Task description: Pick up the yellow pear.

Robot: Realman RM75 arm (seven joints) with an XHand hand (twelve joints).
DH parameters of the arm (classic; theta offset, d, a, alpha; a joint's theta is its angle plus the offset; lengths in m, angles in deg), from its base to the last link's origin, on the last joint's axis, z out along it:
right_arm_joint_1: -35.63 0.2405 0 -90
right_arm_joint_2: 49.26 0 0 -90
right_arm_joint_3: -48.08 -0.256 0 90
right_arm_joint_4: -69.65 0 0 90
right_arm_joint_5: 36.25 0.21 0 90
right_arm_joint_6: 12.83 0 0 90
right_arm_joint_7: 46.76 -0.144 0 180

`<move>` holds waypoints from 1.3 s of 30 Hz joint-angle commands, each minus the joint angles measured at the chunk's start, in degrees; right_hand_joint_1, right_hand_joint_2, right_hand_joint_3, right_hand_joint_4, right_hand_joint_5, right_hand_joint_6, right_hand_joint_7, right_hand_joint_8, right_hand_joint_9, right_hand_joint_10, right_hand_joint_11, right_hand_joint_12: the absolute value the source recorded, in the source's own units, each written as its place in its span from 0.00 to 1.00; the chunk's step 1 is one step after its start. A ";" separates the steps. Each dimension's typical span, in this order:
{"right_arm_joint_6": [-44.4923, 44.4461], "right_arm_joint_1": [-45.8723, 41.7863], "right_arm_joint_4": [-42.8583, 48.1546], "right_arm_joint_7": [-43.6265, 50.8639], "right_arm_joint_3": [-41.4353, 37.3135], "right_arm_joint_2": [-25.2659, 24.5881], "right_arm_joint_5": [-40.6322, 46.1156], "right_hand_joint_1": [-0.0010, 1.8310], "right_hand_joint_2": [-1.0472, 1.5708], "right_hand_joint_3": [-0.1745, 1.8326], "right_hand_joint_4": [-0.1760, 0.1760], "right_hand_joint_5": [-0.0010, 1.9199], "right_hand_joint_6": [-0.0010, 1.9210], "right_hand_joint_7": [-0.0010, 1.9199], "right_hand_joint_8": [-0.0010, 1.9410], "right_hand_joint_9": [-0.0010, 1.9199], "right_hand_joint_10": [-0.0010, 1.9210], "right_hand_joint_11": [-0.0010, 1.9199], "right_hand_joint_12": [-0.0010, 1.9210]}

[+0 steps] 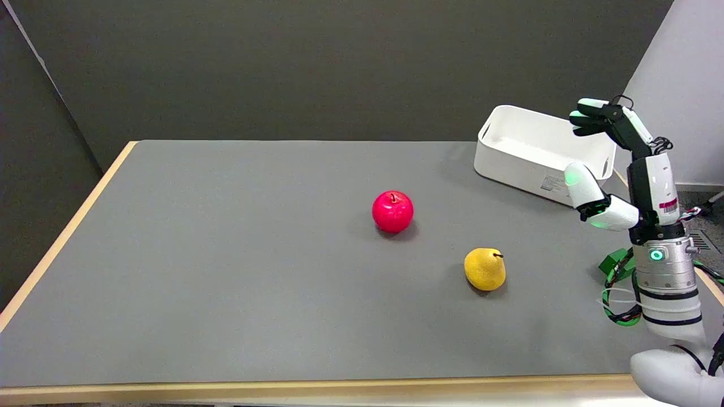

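Pear (485, 269), yellow and lying on its side with the short dark stem pointing right, sits on the grey counter (226, 282) toward the near right. Nothing touches it. A red apple (392, 211) stands upright a little farther back and to the left, apart from the pear, and each fruit casts a small shadow. A white bin (540, 152) rests at the far right corner of the counter, tilted a bit in plan, a label on its near wall.

The right hand (616, 164) is raised above the counter's right edge, well apart from the pear and near the bin's front corner. Its fingers (588, 116) arch forward at the top while the thumb juts out lower toward the left; they are spread and hold nothing. A green light glows on the silver wrist below, with green cabling beside it.
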 commanded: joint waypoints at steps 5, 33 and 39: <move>-1.06 -4.13 -0.71 -0.54 -0.82 0.09 -0.11 0.25 0.66 0.55 0.69 0.19 0.36 0.30 0.34 0.27 0.57 0.14 0.76; 19.18 -10.98 -1.29 17.76 0.67 -0.35 -4.80 0.21 0.62 0.53 0.45 0.13 0.26 0.15 0.23 0.08 0.40 0.00 0.60; 20.65 -10.20 -1.29 17.72 0.92 -0.30 -5.53 0.23 0.63 0.49 0.27 0.13 0.24 0.18 0.23 0.10 0.45 0.03 0.66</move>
